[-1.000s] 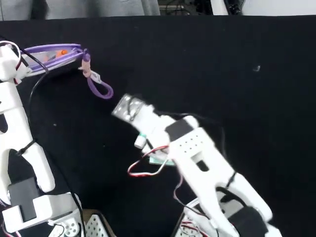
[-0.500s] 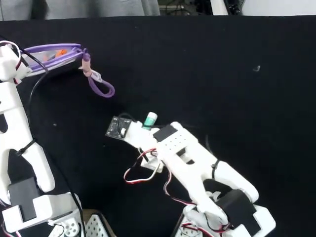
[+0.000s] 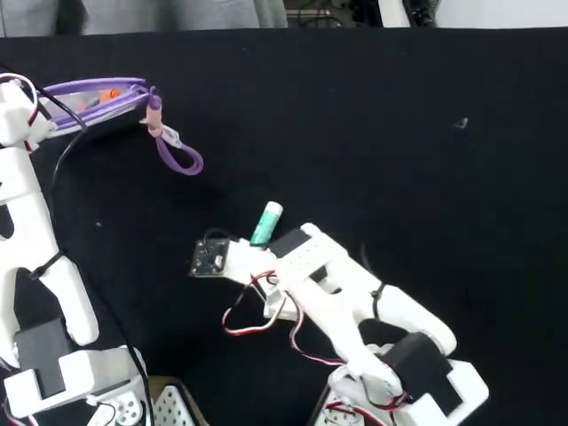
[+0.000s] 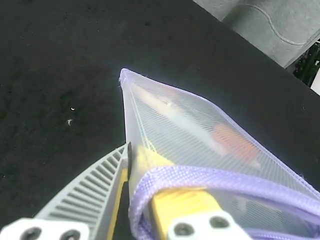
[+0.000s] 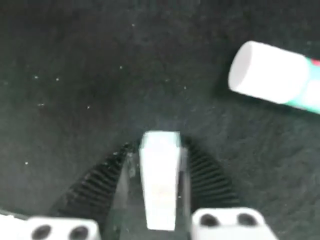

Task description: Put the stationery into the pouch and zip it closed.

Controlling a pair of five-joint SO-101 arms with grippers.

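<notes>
The translucent pouch [image 3: 89, 93] with a purple rim hangs at the far left of the table, its mouth open. My left gripper [image 3: 40, 124] is shut on its edge, and the rim [image 4: 190, 135] drapes over my left gripper [image 4: 127, 155]. An orange item [image 4: 235, 142] and a pale one lie inside. Near the middle of the table, my right gripper [image 5: 160, 140] is closing on a small white eraser [image 5: 160, 180], low over the cloth. A green and white glue stick [image 3: 264, 222] lies just beyond my right gripper [image 3: 240, 253]; its white end [image 5: 270, 72] shows close by.
A purple strap loop [image 3: 180, 160] with a pink tag trails from the pouch's right end. The black table [image 3: 399, 133] stretches wide to the right and far side. Both arm bases and loose red and white wires [image 3: 257, 315] sit at the near edge.
My right arm has drawn back toward the near edge and swung lower. The glue stick now lies uncovered beside it. The left arm and pouch have stayed put.
</notes>
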